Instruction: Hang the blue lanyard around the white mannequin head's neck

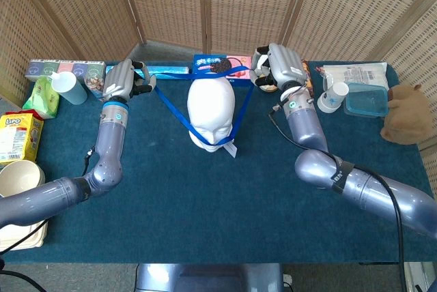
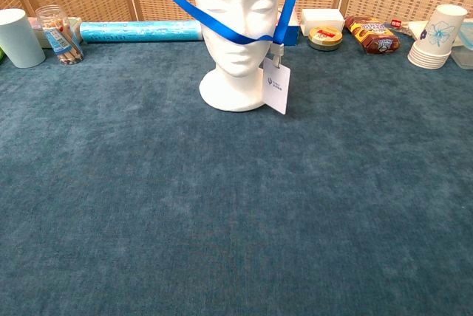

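The white mannequin head (image 1: 212, 111) (image 2: 238, 13) stands upright at the back middle of the blue table. A blue lanyard (image 1: 172, 108) (image 2: 199, 15) is stretched in a loop around it, the strap crossing the face at nose height and its white badge (image 2: 276, 87) dangling by the chin. My left hand (image 1: 121, 80) holds the strap left of the head. My right hand (image 1: 276, 67) holds the strap to the right, behind the head. Neither hand shows in the chest view.
Along the back edge lie a blue roll (image 2: 140, 31), boxes, a tape roll (image 2: 324, 37) and snack packs (image 2: 372, 34). Paper cups (image 2: 437, 35) stand at the right, a cup (image 2: 18, 38) and a jar (image 2: 59, 34) at the left. A plush bear (image 1: 404, 113) sits far right.
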`<state>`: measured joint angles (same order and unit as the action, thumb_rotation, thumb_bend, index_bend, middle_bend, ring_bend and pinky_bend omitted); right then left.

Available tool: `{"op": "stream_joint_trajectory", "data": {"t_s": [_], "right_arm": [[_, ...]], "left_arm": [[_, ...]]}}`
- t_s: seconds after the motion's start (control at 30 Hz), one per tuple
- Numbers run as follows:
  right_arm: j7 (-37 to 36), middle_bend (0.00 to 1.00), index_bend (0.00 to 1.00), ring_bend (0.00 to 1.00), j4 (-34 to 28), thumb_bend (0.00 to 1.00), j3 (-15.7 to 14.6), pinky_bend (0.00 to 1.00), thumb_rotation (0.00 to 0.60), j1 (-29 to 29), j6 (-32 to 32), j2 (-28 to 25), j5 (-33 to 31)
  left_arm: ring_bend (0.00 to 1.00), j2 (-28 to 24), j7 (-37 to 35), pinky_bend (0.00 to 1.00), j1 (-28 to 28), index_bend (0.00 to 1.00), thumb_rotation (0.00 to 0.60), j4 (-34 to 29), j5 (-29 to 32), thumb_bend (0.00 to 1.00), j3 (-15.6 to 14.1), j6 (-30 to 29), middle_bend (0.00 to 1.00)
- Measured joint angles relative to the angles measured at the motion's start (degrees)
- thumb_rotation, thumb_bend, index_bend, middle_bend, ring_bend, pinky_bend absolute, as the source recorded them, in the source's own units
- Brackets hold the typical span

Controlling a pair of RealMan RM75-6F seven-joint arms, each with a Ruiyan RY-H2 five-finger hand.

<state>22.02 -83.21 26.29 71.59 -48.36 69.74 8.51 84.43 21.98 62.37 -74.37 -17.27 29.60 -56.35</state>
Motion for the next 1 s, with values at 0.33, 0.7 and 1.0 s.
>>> {"op": "stream_joint_trajectory", "data": {"t_s": [0.33,0.7,1.0], "right_arm": [[1.9,0.97,0.65,1.0,5.3,0.49,-1.2,1.0,0.6,1.8,1.2,2.8,-1.5],[4.3,0.72,0.52,0.85,8.2,0.48,-2.2,0.92,0.6,2.9,2.1,3.7,-2.6],[7.5,0.39,0.27,0.45,8.4,0.48,-4.1,0.59,0.6,4.1,7.1,2.3,-5.8]], "left_arm": [[1.0,2.9,0.8,1.0,2.5,0.67,0.521,4.6,0.9,0.43,0.9,1.4,1.0],[0.89,5.5,0.9,0.88,4.7,0.59,0.518,7.1,-0.4,0.33,1.6,2.4,0.91],[0.23,3.9,-0.3,0.39,3.6,0.25,0.506,4.0,-0.9,0.24,1.3,5.0,0.31]]}}
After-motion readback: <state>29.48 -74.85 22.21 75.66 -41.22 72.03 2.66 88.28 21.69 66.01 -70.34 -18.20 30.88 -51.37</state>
